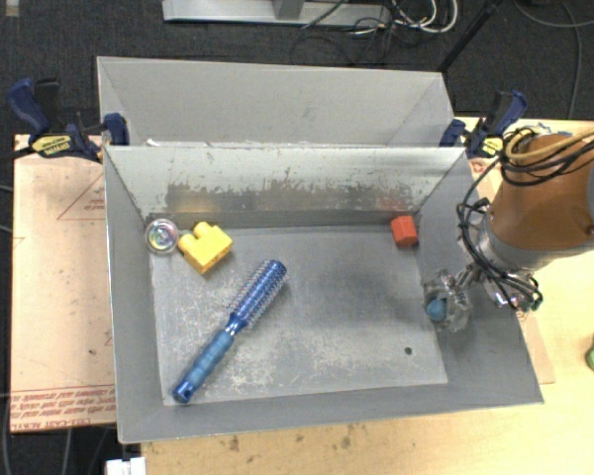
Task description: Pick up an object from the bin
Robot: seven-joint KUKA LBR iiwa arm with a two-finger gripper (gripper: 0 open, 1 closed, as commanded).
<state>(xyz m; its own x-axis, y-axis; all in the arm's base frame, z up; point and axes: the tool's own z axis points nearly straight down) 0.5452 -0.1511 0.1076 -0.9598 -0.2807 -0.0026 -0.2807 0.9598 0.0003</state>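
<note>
Hanging gripper (445,307) by right wall (483,356); blue brush (231,330) diagonal, head upper-right.

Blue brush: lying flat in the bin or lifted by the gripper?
Lying flat. The blue brush rests diagonally on the bin floor, with the gripper well apart at the bin's right side.
</note>
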